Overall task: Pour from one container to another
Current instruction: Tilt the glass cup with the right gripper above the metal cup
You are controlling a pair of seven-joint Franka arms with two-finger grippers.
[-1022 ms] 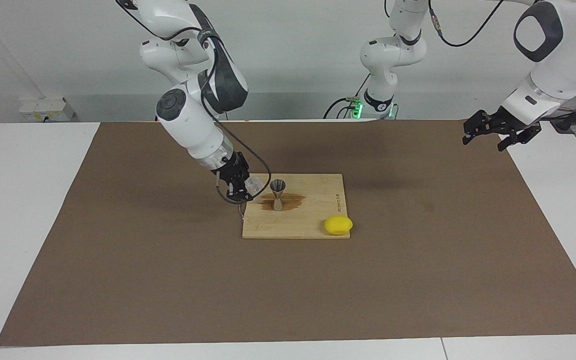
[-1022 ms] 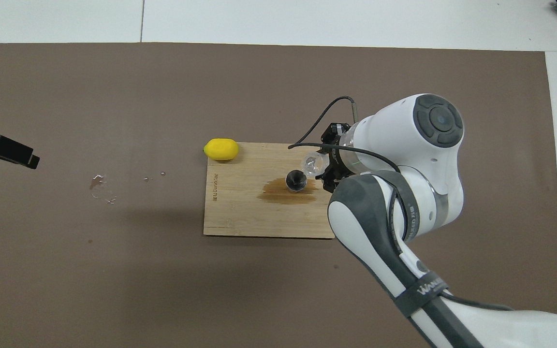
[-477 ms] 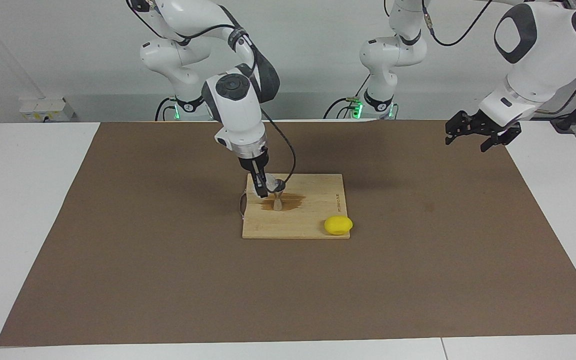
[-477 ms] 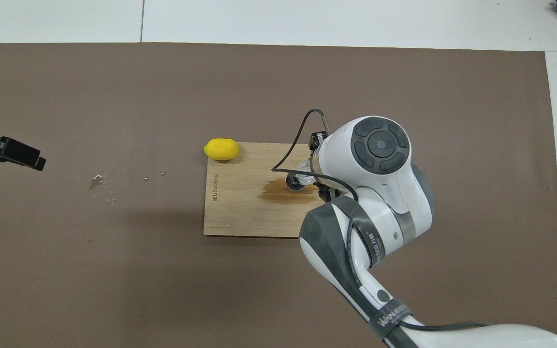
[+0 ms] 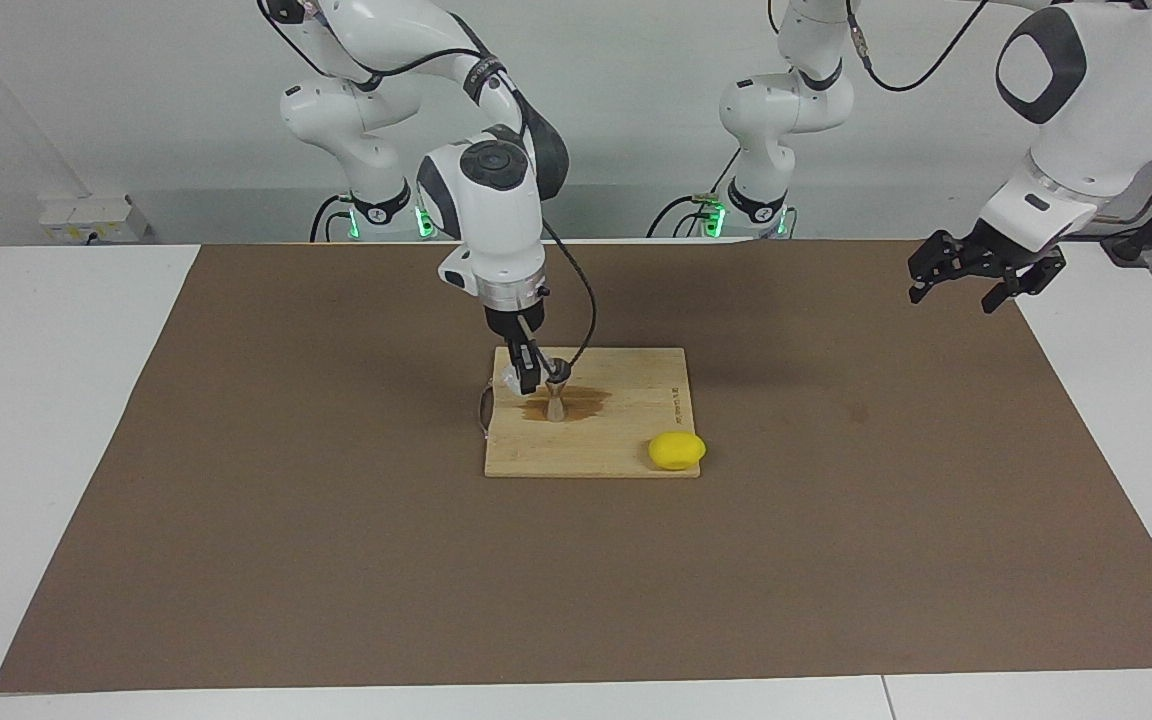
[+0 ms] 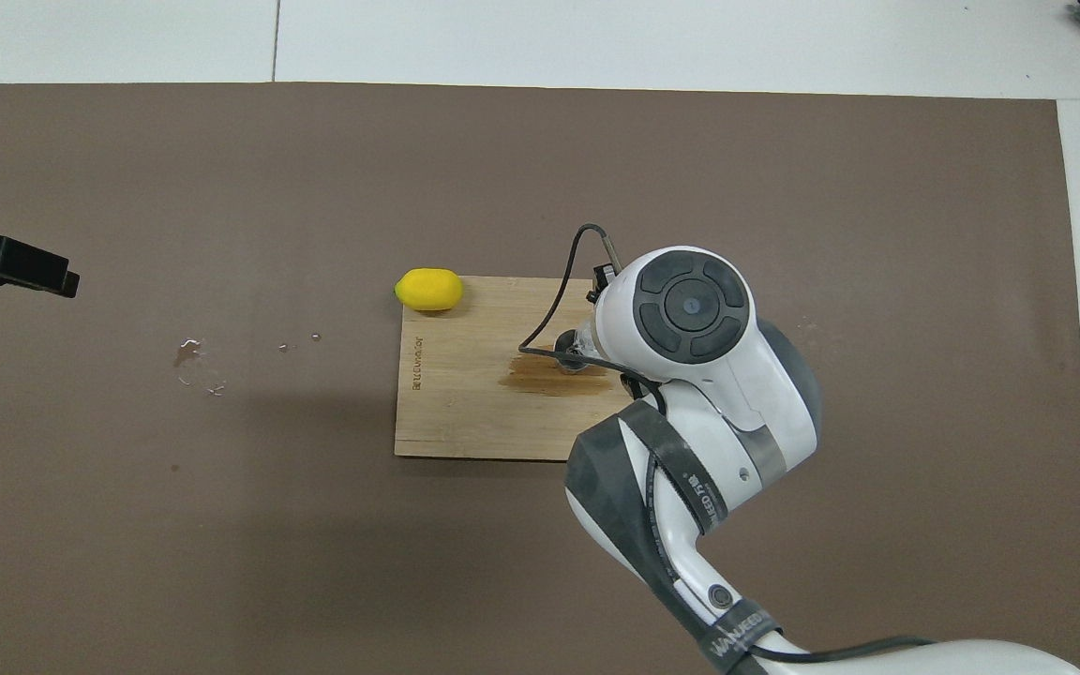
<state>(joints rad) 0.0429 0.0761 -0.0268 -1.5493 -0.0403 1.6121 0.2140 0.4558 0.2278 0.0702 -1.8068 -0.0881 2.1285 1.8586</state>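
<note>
The silvery hourglass jigger (image 5: pixel 557 394) stands upright on a brown wet stain on the wooden board (image 5: pixel 626 440). My right gripper (image 5: pixel 529 374) points straight down and is shut on the small clear cup (image 5: pixel 513 378), right beside the jigger's rim on the right arm's side. In the overhead view the right arm's wrist (image 6: pixel 685 314) hides part of the cup, but most of the jigger's top shows. My left gripper (image 5: pixel 976 272) waits open and empty in the air over the mat's corner at the left arm's end; it also shows in the overhead view (image 6: pixel 10 267).
A yellow lemon (image 5: pixel 677 451) lies at the board's corner farther from the robots, toward the left arm's end. Small water drops (image 6: pixel 195 361) lie on the brown mat (image 5: pixel 286 560) toward the left arm's end. A black cable (image 5: pixel 576 310) loops from the right wrist.
My right wrist has turned, keeping the cup close beside the jigger's rim. My left gripper has only shifted slightly.
</note>
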